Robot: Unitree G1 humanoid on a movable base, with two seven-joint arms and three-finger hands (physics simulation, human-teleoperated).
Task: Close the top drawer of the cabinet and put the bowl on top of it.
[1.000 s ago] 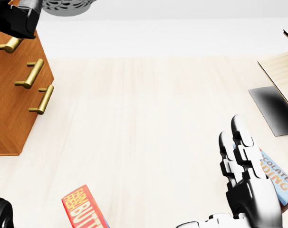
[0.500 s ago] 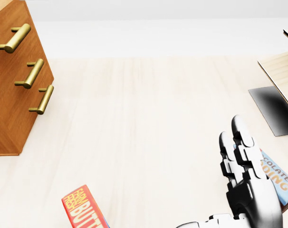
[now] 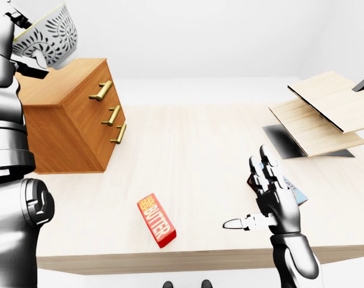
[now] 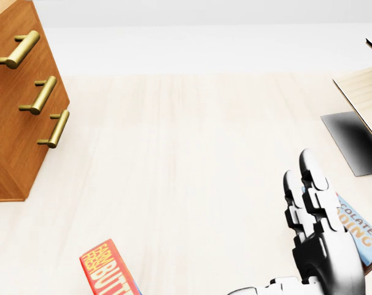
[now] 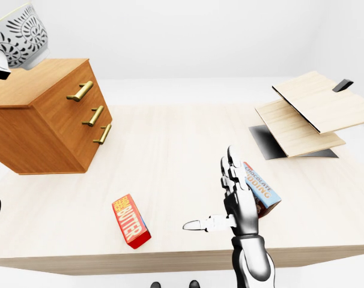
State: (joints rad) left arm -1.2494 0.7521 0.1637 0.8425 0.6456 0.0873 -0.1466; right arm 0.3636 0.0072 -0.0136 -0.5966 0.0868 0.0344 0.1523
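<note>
Bowl [image 5: 20, 33] in grasp of left hand [image 3: 27, 57] above cabinet [image 5: 44, 120]; right hand [image 5: 239, 210] open-fingered, well apart.

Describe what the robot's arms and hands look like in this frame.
Both arms are glossy silver-white shells with black joints; no cables or markings show. The left arm is built of bulky rounded segments, with a dark ringed joint low down. The right hand has three chunky segmented fingers, pale links with black knuckles, and sits on a smooth, tapered silver right forearm.
</note>
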